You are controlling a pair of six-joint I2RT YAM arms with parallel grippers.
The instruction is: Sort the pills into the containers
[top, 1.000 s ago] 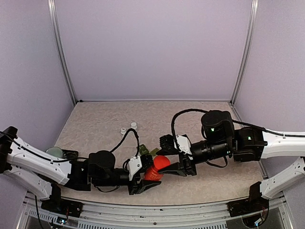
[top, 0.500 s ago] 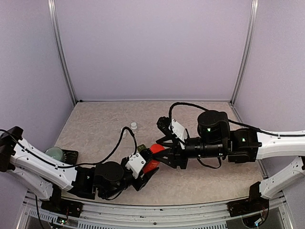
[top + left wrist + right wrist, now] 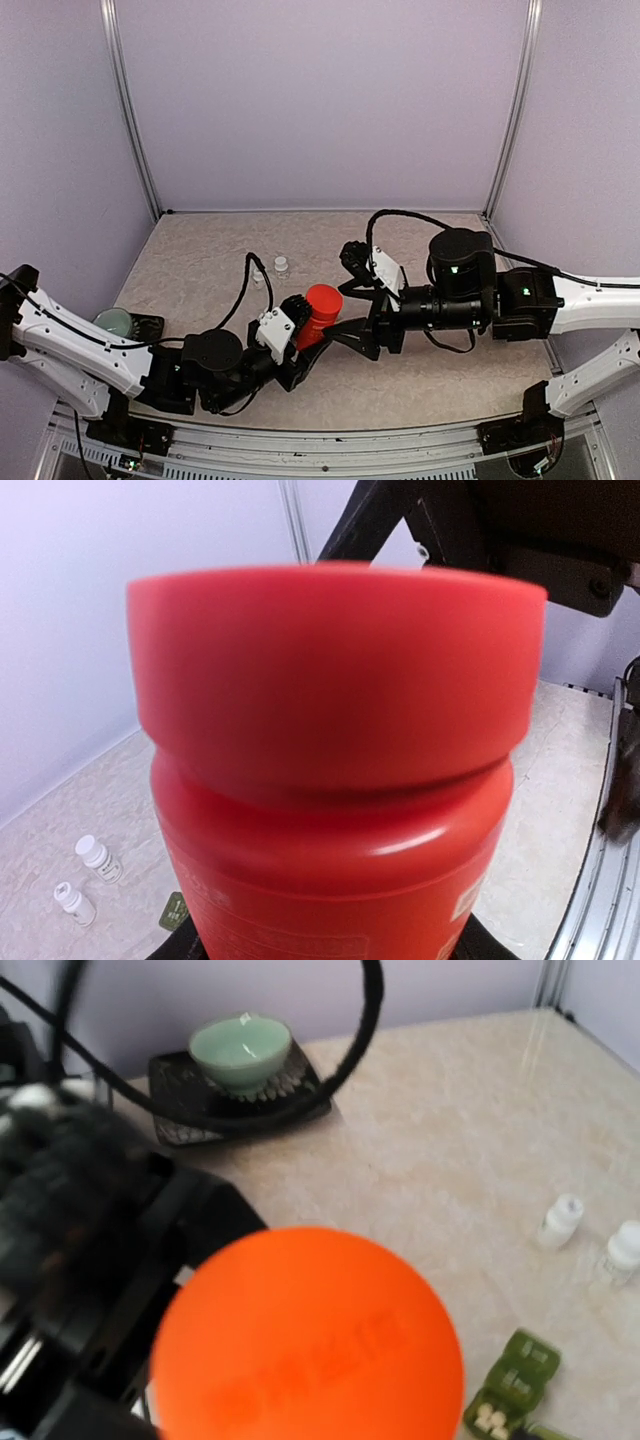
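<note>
Over the table [image 3: 200, 250], the left claw [image 3: 300, 342] is gripping the bottle [image 3: 312, 328]. The right claw [image 3: 346, 312], width unclear, is needing centring on the cap [image 3: 324, 298] ahead.

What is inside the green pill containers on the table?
One open compartment of the containers holds a few pale pills. The other compartments look closed, so their content cannot be seen.

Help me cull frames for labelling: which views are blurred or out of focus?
Top external: sharp and evenly lit, the red bottle crisp. Left wrist: the bottle fills the frame, too close, soft; the white vials behind are clearer. Right wrist: its cap is a blur, while the green bowl and the containers read fairly well.
</note>
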